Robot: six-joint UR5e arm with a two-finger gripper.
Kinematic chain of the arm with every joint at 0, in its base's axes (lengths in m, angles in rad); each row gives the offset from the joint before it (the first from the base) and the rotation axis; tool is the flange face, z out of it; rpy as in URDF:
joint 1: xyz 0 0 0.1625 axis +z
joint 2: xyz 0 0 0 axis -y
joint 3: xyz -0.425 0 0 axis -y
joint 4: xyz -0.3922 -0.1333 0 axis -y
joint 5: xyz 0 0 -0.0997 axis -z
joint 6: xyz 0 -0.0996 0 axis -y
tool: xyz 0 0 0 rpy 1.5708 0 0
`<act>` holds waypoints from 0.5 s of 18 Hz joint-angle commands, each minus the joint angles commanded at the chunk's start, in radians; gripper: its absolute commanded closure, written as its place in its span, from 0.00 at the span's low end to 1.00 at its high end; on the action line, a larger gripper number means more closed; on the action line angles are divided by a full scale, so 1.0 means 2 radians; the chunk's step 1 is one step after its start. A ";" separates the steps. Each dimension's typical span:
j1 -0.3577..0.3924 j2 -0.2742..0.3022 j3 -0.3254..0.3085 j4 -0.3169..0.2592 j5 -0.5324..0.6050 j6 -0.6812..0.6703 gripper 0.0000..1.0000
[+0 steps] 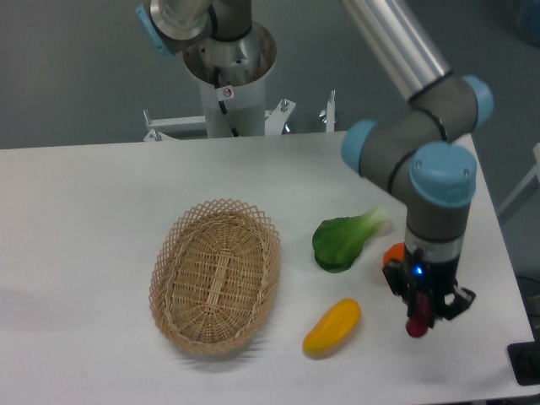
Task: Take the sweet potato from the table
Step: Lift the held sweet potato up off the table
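- You see the gripper (419,321) at the near right of the table (84,211), pointing down, its fingers closed around the sweet potato (415,327).
- The sweet potato sits between the fingers; only its dark magenta lower end shows below them. You cannot tell whether it touches the tabletop.
- The orange (393,252) lies just behind the gripper, partly hidden by it.
- The yellow fruit (332,326) lies on the table to the left of the gripper, apart from it.
- The green leafy vegetable (343,240) lies farther back, between the wicker basket (215,275) and the arm.
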 joint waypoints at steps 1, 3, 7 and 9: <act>0.001 0.012 0.002 -0.022 -0.007 0.000 0.81; 0.008 0.025 0.005 -0.055 -0.011 0.000 0.81; 0.021 0.037 0.008 -0.090 -0.011 0.006 0.81; 0.028 0.044 0.008 -0.094 -0.012 0.006 0.81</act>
